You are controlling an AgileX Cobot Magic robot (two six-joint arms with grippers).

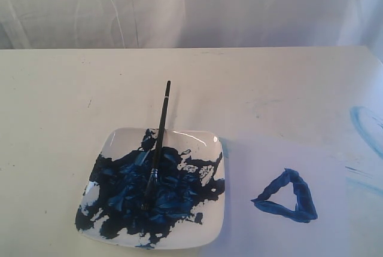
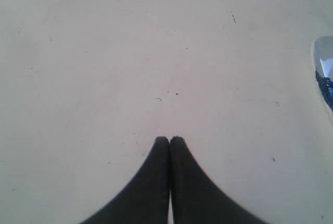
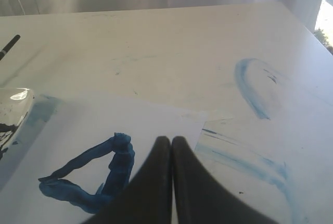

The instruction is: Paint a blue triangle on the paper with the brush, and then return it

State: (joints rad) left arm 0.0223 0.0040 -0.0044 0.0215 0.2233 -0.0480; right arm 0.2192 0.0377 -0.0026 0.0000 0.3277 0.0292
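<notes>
Twice found a tool closed on nothing, with jaws pressed together: left tool [image 2: 169, 139] above bare counter [image 1: 72, 89], right tool [image 3: 171, 139] held up in the air, away from the blue triangle [image 1: 301, 194]. Saw that triangle painted on the paper, right of the white dish [image 1: 191, 135]. Found the brush [image 1: 158, 143] lying in the dish, bristles in blue paint, handle end jutting past the far rim. Noted faint light-blue smears [image 1: 366, 127] on the counter beyond the paper.

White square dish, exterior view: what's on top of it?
Thick dark blue paint spread over the white square dish, and the thin black brush lying in it, handle past the far rim. Paint hides the dish floor beneath.
</notes>
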